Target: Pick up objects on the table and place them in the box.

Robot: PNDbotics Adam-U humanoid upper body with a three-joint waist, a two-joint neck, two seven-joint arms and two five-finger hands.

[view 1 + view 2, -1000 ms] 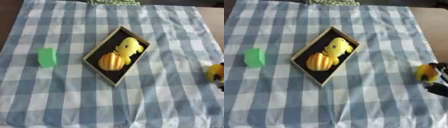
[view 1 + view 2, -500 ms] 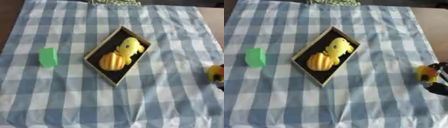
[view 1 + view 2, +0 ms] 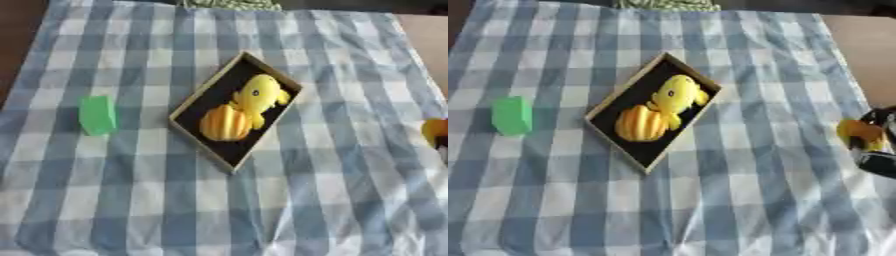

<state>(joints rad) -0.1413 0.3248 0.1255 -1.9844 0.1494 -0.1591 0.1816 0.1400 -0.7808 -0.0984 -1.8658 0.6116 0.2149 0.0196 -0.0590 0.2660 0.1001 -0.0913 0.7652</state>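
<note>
Only the right hand [image 3: 878,150] shows, at the right edge, approx. mid-height. Dark, mostly black, w/ a paler grey-silver patch on its lower part. Shapes are blurred; fingers can't be made out separately. No cables, screws or markings can be told. Left hand doesn't show.

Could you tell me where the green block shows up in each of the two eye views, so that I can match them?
Left eye view: the green block lies on the checked cloth at middle left, left of the box.
Right eye view: the same block sits nearer the left edge, again left of the box.
Shared landmark: the yellow toy inside the box.
</note>
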